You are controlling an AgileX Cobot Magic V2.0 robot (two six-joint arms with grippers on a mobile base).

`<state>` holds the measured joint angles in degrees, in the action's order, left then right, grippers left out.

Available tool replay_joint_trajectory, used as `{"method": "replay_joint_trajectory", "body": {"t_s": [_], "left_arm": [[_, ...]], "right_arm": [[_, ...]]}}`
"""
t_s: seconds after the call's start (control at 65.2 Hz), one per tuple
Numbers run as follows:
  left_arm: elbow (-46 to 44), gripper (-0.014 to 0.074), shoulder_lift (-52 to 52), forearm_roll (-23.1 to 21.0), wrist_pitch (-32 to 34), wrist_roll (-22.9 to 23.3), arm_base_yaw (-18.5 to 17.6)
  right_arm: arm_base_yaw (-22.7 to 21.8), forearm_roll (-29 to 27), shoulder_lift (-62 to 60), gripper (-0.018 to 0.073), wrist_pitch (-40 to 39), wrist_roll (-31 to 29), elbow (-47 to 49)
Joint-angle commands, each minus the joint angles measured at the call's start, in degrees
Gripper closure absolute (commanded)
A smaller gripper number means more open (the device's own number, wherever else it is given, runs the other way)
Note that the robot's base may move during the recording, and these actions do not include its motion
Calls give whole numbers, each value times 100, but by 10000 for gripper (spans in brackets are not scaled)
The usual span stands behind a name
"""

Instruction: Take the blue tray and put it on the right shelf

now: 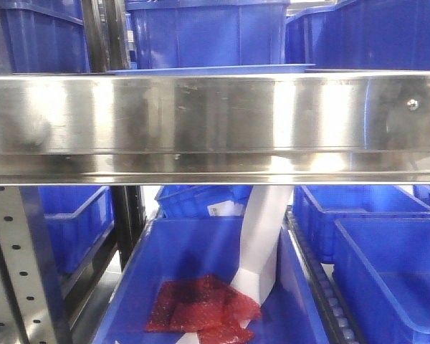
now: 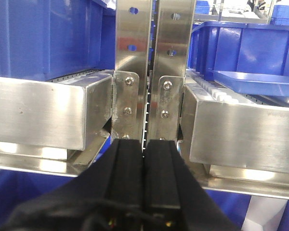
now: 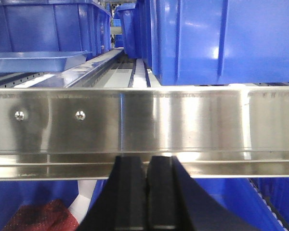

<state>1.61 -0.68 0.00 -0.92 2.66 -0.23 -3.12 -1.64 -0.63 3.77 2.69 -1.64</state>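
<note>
Now you have the blue tray [image 2: 260, 82] lying on the right shelf [image 1: 215, 122], just behind its steel front rail and in front of a deep blue bin [image 1: 208, 32]. Your left gripper [image 2: 144, 159] and right gripper [image 3: 147, 178] are both clenched, empty, below the rail.

Deep blue bins [image 1: 208, 32], red bag [image 1: 201, 304]

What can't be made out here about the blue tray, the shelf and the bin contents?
- Blue tray: front view shows only its rim; the right shelf's steel rail hides the rest. Both wrist views cut it off at an edge.
- Tray contents: not visible in any view.
- Red bag in the lower bin: partly cut off at the bottom edge of the view.
- Shelf depth behind the tray: blocked by deep blue bins.
</note>
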Motion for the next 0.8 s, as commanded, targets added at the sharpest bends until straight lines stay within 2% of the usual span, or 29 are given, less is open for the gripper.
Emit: {"method": "replay_joint_trajectory", "body": {"t_s": [0.0,0.782], "left_arm": [[178,645,-71,-36,525,-22,9],[178,645,-71,-36,525,-22,9]], "right_arm": [[-38,-13,-83,503,-471,-64,128],[-38,-13,-83,503,-459,-64,128]]}}
